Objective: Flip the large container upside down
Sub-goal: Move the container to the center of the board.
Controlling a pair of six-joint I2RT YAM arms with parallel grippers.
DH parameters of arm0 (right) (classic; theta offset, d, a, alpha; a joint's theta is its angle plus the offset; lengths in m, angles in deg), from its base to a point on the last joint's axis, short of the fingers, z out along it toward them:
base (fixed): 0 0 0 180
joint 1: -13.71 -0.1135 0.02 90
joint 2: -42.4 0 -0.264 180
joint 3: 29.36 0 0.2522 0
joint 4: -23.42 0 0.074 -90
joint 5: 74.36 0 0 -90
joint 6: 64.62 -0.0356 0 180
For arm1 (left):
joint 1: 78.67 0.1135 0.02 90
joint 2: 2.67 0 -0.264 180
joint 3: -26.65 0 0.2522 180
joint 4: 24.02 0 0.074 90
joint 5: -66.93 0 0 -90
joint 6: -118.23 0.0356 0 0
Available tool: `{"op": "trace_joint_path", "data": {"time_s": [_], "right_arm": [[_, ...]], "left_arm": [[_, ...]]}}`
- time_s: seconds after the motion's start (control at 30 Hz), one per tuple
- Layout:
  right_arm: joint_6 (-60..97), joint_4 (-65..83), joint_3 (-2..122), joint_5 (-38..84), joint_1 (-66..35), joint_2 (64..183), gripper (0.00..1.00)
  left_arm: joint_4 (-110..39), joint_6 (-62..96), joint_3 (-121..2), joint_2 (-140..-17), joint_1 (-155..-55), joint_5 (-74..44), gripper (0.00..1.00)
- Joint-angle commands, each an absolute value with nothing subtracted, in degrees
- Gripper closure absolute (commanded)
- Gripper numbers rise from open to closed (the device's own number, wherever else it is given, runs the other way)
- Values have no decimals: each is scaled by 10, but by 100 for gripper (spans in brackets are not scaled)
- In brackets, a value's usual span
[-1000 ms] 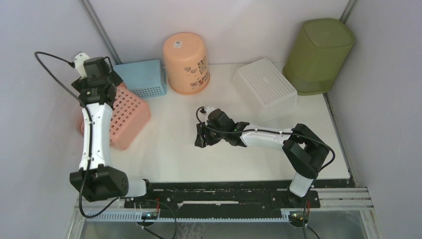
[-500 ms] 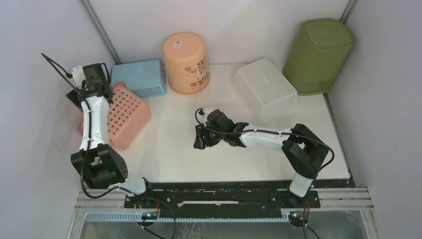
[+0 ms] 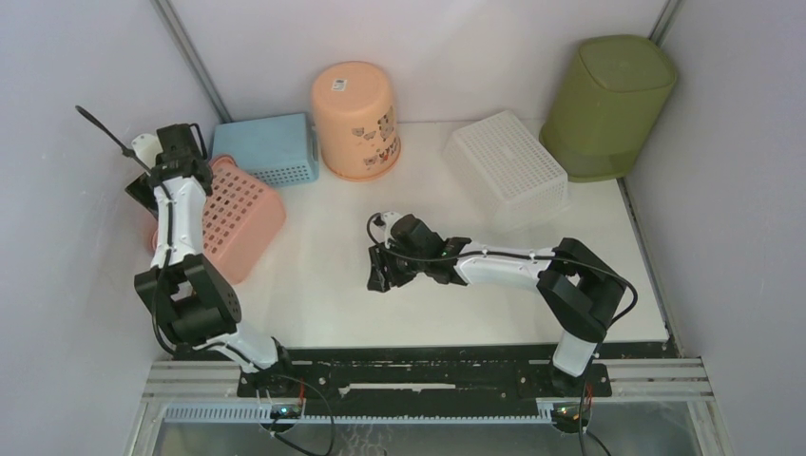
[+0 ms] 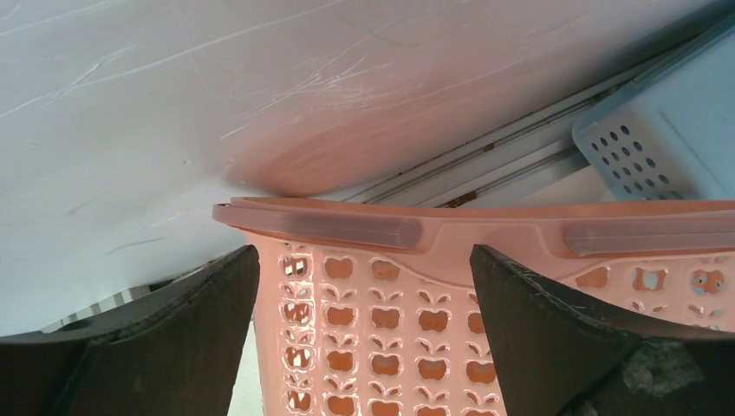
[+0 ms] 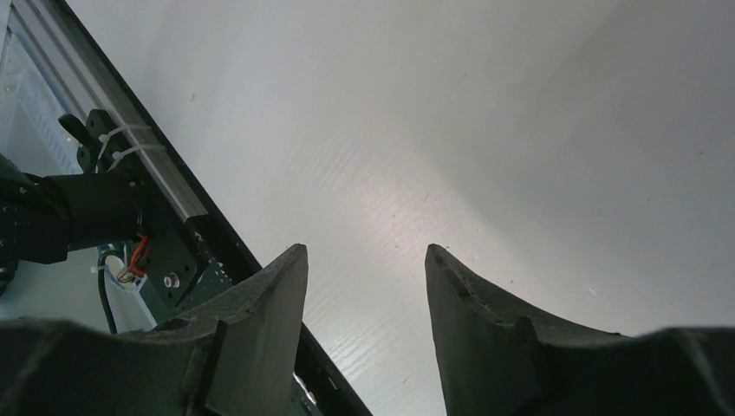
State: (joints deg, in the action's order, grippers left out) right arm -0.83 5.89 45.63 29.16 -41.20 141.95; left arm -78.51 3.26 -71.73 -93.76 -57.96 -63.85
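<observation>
White worktop (image 3: 323, 285) from above: the bin (image 3: 608, 100) stands in the two o'clock corner, solid base up, well apart from both arms. The right claw (image 3: 381, 271) hovers near the centre. Left wrist: the left claw (image 4: 364, 256) is spread wide and empty, facing a pink basket's (image 4: 485, 347) rim. Right wrist: the right claw is partly spread, gripping nothing, over the worktop.
</observation>
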Motion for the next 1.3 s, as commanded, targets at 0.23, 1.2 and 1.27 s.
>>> {"op": "trace_joint_path", "data": {"time_s": [0.23,1.2,1.27], "right_arm": [[6,74,469,284,-430,1405,39],[8,81,457,289,-435,1400,39],[8,82,457,291,-435,1399,39]], "left_arm": [[-792,17,-728,-906,-576,-642,5],[-797,-5,-708,-961,-575,-610,6],[-794,-12,-684,-941,-582,-607,6]]}}
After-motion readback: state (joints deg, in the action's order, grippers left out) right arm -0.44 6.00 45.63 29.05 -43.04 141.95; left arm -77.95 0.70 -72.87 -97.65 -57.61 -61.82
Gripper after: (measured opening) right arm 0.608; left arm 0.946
